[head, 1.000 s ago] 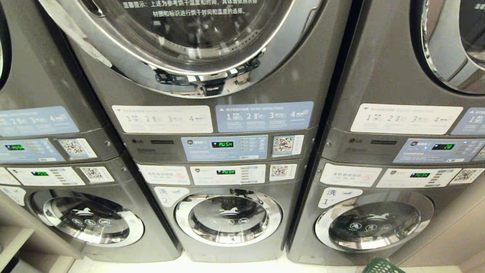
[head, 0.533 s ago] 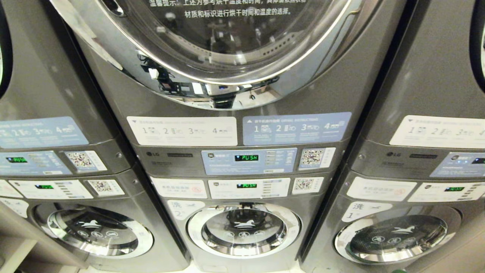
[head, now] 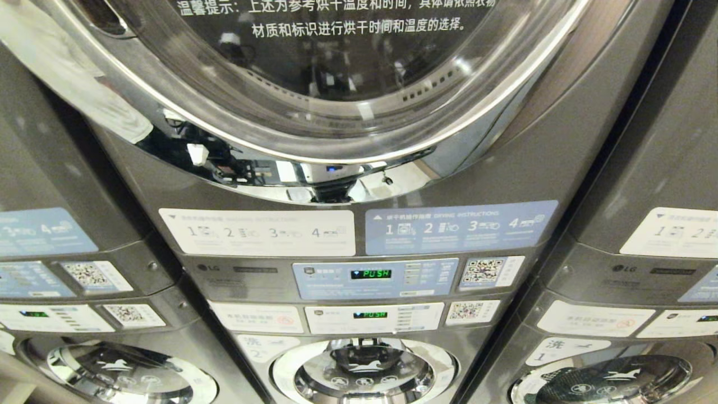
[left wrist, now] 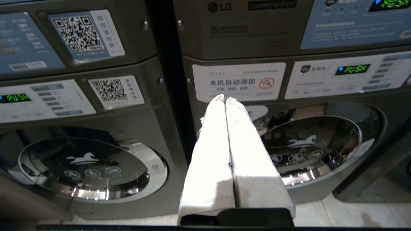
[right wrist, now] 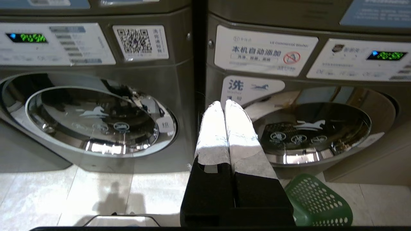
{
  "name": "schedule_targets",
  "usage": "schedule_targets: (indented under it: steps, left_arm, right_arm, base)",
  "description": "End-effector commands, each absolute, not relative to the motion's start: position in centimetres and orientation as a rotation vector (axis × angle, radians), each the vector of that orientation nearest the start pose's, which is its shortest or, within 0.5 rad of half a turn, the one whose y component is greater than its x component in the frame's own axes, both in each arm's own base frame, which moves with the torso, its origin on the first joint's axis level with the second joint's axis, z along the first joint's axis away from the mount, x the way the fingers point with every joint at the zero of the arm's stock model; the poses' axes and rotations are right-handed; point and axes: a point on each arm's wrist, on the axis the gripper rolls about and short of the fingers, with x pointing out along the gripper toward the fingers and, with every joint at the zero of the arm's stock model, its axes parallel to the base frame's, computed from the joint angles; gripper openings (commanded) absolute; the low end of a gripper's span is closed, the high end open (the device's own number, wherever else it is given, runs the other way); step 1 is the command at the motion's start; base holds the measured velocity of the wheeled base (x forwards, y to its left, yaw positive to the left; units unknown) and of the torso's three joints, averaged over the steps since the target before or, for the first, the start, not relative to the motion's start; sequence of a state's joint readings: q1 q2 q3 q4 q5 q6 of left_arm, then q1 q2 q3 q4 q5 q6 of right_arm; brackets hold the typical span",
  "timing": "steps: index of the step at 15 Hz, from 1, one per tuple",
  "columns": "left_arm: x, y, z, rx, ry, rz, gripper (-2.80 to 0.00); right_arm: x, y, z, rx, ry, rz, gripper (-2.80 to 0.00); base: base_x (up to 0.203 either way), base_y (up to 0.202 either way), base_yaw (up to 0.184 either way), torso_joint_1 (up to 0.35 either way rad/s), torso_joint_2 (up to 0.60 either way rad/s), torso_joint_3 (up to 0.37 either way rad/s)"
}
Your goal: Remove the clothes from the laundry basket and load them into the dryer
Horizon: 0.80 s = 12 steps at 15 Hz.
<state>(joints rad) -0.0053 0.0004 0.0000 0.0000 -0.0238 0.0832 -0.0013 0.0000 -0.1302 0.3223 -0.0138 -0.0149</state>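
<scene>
The dryer fills the top of the head view, its big chrome-rimmed glass door shut and printed with white Chinese text. Neither arm shows in the head view. In the left wrist view my left gripper is shut and empty, pointing at the lower machines. My right gripper is also shut with nothing held, low in front of two small round doors. A corner of the green laundry basket stands on the floor beside the right gripper. The clothes are out of view.
Grey stacked machines stand to either side. Below the dryer run label strips and a panel reading PUSH, then a small round door with a white horse logo. Pale tiled floor lies before the machines.
The whole head view has shifted: the dryer door and panels have grown larger and slid downward, so the camera has come closer. The basket corner at the bottom has left the head view.
</scene>
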Motion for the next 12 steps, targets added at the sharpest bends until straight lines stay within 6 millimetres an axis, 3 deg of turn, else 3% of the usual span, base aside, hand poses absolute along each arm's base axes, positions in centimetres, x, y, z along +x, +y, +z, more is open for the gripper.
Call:
schedule_targets:
  steps: [1, 4, 10, 12]
  left_arm:
    - [-2.3, 0.0, 7.5, 0.084, -0.001, -0.028, -2.8]
    - [-2.3, 0.0, 7.5, 0.083, 0.002, -0.029, -2.8]
    - [-2.3, -0.1, 7.6, 0.139, -0.005, -0.049, -2.8]
    - [-2.7, -0.2, 9.5, 0.193, -0.127, -0.111, -2.8]
  right_arm:
    - [-3.6, 0.0, 7.8, -0.016, 0.194, -0.014, -2.8]
    - [-3.6, 0.0, 7.8, -0.016, 0.195, -0.014, -2.8]
    - [-3.6, 0.0, 7.8, -0.011, 0.193, -0.014, -2.8]
    - [-3.6, 0.0, 7.8, -0.007, 0.193, -0.015, -2.8]
  base:
    - [0.198, 0.0, -0.002, -0.002, 0.0, -0.007]
    - [0.167, 0.0, -0.001, 0.007, 0.0, 0.005]
    - [0.0, 0.0, 0.0, -0.004, 0.0, 0.002]
    - [0.0, 0.0, 0.0, 0.0, 0.0, 0.0]
